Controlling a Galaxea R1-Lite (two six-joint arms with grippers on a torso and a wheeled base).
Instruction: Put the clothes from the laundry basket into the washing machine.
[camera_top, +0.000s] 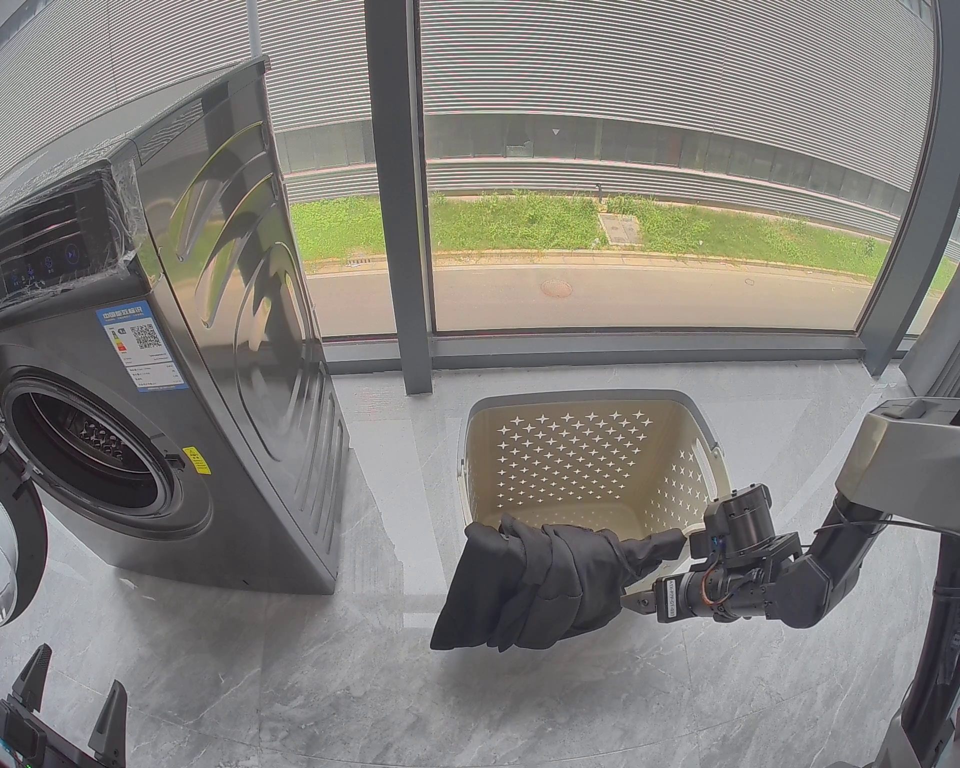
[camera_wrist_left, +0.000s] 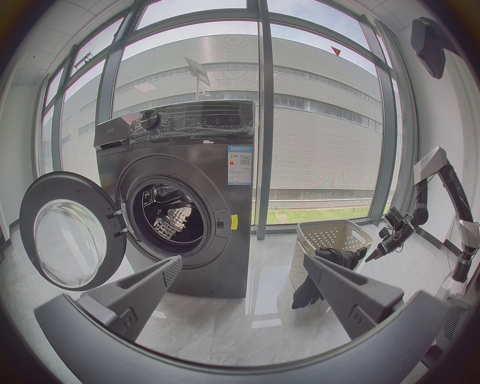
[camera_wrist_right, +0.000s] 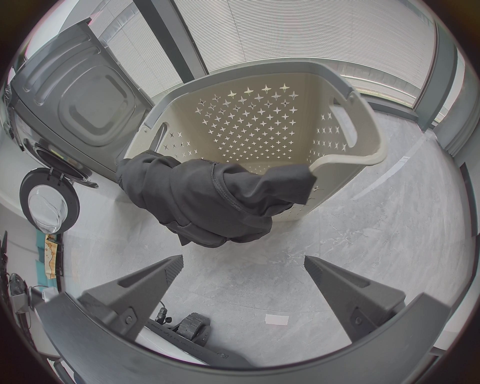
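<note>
Black garment (camera_top: 540, 585) hung over laundry basket (camera_top: 590, 400) rim, just beyond right gripper (camera_wrist_right: 242, 258), spread, empty. Long axis followed rim, bulk toward washing machine (camera_top: 230, 330).

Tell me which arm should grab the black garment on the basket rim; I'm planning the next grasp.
Right. The right tool, open, faces the black garment draped over the basket rim; the left tool is off by the washing machine.

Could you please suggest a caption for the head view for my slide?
Black garment draped over the laundry basket rim, right gripper beside it, washing machine open.
</note>
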